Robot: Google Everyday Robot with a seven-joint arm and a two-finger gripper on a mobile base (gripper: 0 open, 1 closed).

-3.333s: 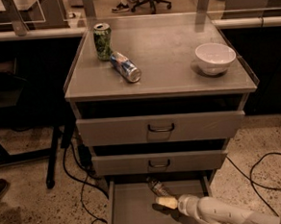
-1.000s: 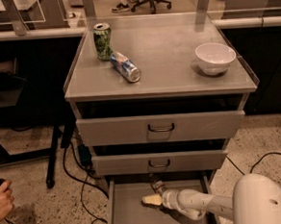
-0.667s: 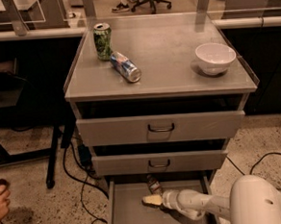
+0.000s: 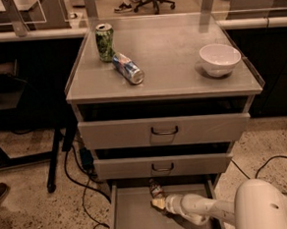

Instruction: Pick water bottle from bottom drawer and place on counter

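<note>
bottle: water bottle (image 4: 156, 187) at back of bottom drawer (image 4: 131, 221), approx mid-width, just under front of middle drawer (image 4: 137, 167); not lifted yet
gripper: gripper (image 4: 158, 204) low inside same drawer, just in front of bottle; touching or a hair apart, cannot tell which; open or closed, cannot tell
direction: bottle just behind gripper tip, toward cabinet; arm (image 4: 204, 209) comes in from lower right, pointing left & slightly back
long axis: lies on its side, pointing toward cabinet; cap end lost in shadow under middle drawer
nearer arm: only 1 arm; no choice to make
edges: middle drawer front overhangs bottle top; straight lift prob. hits it; likely needs a pull toward drawer front, then up; low side walls well apart from bottle on both sides
open room: bare drawer floor left of & in front of gripper; enough for the pull-out
counter: counter (image 4: 180, 82) holds green can (image 4: 105, 42) & blue-and-silver can (image 4: 128, 68) on its side at back left, bowl (image 4: 220, 59) at right; bare stretch mid & front between them suits set-down
risk: lying bottle may roll if nudged before a firm hold
</note>
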